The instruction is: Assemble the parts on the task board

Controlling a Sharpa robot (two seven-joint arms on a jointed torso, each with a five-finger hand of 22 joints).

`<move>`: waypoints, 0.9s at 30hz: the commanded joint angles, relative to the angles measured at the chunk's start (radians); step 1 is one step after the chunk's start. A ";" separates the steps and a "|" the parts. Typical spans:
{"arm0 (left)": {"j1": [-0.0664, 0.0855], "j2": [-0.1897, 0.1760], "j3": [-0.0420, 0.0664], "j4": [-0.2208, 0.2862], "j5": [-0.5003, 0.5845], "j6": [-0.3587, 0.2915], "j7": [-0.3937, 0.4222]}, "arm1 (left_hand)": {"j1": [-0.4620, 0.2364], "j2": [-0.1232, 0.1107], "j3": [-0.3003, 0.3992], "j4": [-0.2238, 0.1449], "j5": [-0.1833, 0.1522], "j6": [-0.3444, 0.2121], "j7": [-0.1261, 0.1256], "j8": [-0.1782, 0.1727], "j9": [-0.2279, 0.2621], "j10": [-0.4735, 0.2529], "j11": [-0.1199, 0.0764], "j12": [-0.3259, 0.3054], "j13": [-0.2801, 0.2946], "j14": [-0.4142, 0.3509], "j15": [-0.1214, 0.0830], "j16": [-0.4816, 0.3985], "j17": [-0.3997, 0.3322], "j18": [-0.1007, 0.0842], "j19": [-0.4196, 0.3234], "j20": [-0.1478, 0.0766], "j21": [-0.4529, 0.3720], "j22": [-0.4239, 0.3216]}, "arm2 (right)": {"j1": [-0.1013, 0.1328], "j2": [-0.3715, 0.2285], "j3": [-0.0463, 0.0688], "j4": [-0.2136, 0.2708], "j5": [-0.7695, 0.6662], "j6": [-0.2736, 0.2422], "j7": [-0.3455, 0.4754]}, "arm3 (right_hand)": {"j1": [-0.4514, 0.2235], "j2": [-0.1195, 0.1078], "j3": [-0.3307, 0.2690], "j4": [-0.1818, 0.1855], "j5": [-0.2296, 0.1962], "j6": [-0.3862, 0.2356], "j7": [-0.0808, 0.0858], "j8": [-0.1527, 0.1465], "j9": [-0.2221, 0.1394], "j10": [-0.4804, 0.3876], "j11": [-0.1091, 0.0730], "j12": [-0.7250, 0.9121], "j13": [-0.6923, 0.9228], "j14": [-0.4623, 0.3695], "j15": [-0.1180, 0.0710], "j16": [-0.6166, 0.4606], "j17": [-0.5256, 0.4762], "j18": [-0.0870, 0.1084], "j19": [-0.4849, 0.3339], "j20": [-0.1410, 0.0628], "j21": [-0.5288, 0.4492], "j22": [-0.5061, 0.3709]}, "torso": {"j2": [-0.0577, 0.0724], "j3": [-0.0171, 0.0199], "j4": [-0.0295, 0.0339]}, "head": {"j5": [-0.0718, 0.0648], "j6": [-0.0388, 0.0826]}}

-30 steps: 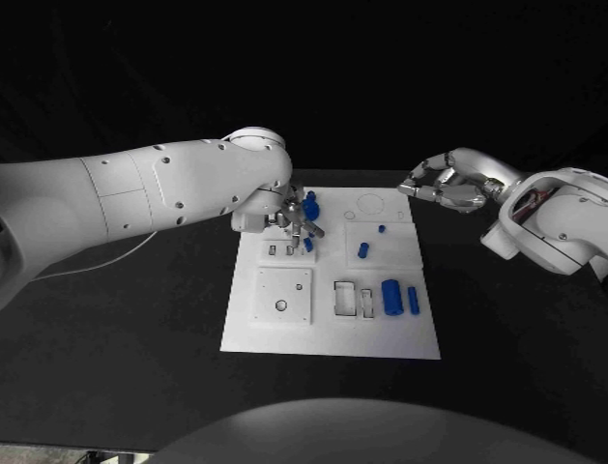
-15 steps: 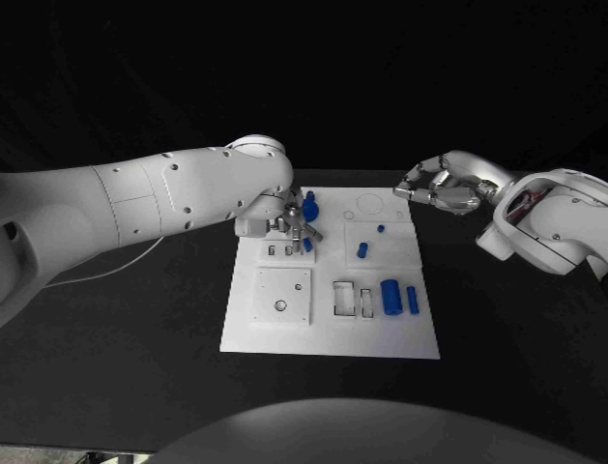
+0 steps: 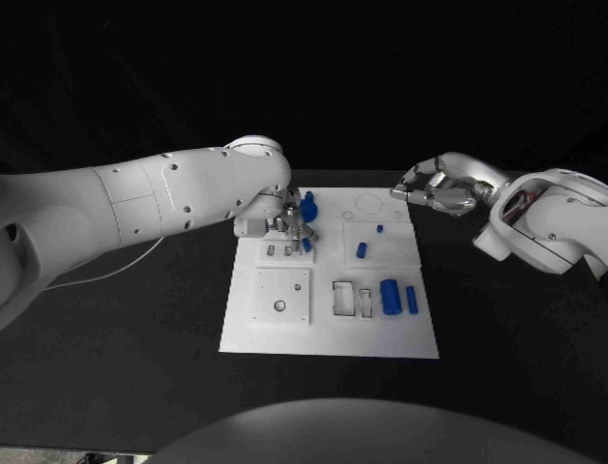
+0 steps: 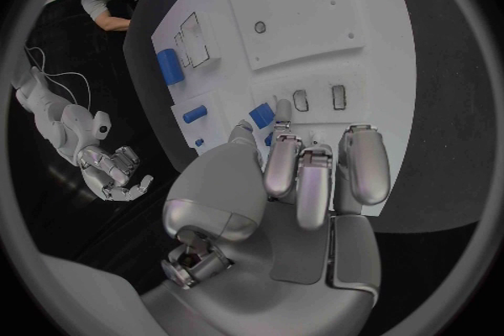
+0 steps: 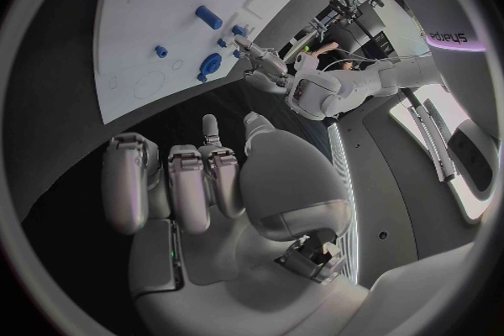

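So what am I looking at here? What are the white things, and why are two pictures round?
These are a robot's two white arms, each ending in a silver hand. The square picture looks down from a camera on its head. The round ones come from fisheye cameras at each wrist, behind that hand. On the black table lies a white task board with slots and small blue parts, such as a thick cylinder. The left hand reaches down over the board's far left part, with its fingertips by a small blue part. I cannot tell whether it grips it. The right hand hangs near the far right corner, fingers curled, holding nothing.
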 commanded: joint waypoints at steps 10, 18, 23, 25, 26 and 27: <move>-0.001 0.003 0.001 -0.003 0.022 -0.008 0.010 | 0.059 -0.009 0.048 -0.030 -0.028 0.007 -0.011 -0.010 0.013 0.129 -0.023 0.230 0.269 0.107 -0.003 0.002 0.263 -0.001 -0.007 -0.007 -0.006 0.004 | -0.001 0.000 0.000 0.001 -0.009 0.027 -0.014 | -0.004 0.011 -0.001 0.005 -0.004 0.000 0.006 -0.003 -0.002 0.104 0.005 0.004 0.263 0.104 0.000 0.003 0.263 0.005 -0.010 0.003 -0.009 0.197 | 0.000 0.0002 -0.0003 | 0.001 0.000; -0.001 0.003 0.001 -0.005 0.027 -0.023 0.015 | 0.088 -0.022 0.079 -0.051 -0.029 0.011 -0.016 -0.009 0.024 0.129 -0.027 0.230 0.269 0.107 -0.007 0.002 0.263 -0.001 -0.006 -0.011 -0.008 0.006 | -0.001 -0.001 0.000 0.000 -0.009 0.035 -0.021 | -0.006 0.013 -0.002 0.004 -0.005 0.001 0.006 -0.003 -0.002 0.104 0.006 0.004 0.263 0.104 0.001 0.003 0.263 0.006 -0.014 0.004 -0.014 0.195 | -0.001 0.0004 -0.0001 | -0.002 0.000; -0.002 0.002 0.001 -0.006 0.025 -0.020 0.015 | 0.120 -0.038 0.109 -0.079 -0.016 0.029 -0.027 0.009 0.044 0.129 -0.035 0.230 0.269 0.107 -0.013 0.002 0.263 -0.001 -0.004 -0.016 -0.009 0.010 | -0.001 -0.001 0.000 0.000 -0.009 0.035 -0.018 | -0.019 0.019 -0.007 0.005 -0.014 0.004 0.007 -0.002 -0.002 0.104 0.007 0.004 0.263 0.104 0.003 0.003 0.263 0.007 -0.016 0.005 -0.016 0.194 | 0.000 0.0004 -0.0002 | -0.003 0.000; -0.002 0.002 0.001 -0.006 0.025 -0.019 0.016 | 0.132 -0.046 0.124 -0.093 -0.018 0.039 -0.034 0.023 0.058 0.129 -0.041 0.230 0.269 0.107 -0.018 0.002 0.263 -0.001 -0.002 -0.020 -0.009 0.012 | -0.001 -0.001 0.000 -0.001 -0.009 0.035 -0.017 | -0.023 0.021 -0.008 0.005 -0.016 0.004 0.007 -0.002 -0.002 0.104 0.007 0.004 0.263 0.104 0.003 0.003 0.263 0.007 -0.016 0.006 -0.016 0.194 | 0.000 0.0005 -0.0001 | -0.004 0.000; -0.002 0.002 0.001 -0.006 0.024 -0.019 0.016 | 0.135 -0.049 0.130 -0.097 -0.020 0.042 -0.036 0.029 0.066 0.129 -0.043 0.230 0.269 0.107 -0.020 0.002 0.263 -0.002 -0.001 -0.022 -0.009 0.014 | -0.001 -0.001 0.000 -0.001 -0.009 0.035 -0.017 | -0.024 0.021 -0.008 0.005 -0.016 0.004 0.007 -0.002 -0.002 0.104 0.007 0.004 0.263 0.104 0.003 0.003 0.263 0.007 -0.016 0.006 -0.016 0.194 | 0.000 0.0003 -0.0001 | -0.004 0.000; -0.002 0.002 0.001 -0.006 0.024 -0.019 0.016 | 0.137 -0.052 0.135 -0.100 -0.020 0.043 -0.038 0.035 0.073 0.129 -0.045 0.230 0.269 0.107 -0.022 0.002 0.263 -0.002 0.000 -0.024 -0.008 0.015 | -0.001 -0.001 0.000 -0.002 -0.009 0.035 -0.017 | -0.024 0.021 -0.008 0.005 -0.016 0.004 0.007 -0.002 -0.002 0.104 0.007 0.004 0.263 0.104 0.003 0.003 0.263 0.007 -0.016 0.006 -0.016 0.194 | 0.000 0.0003 -0.0002 | -0.004 0.000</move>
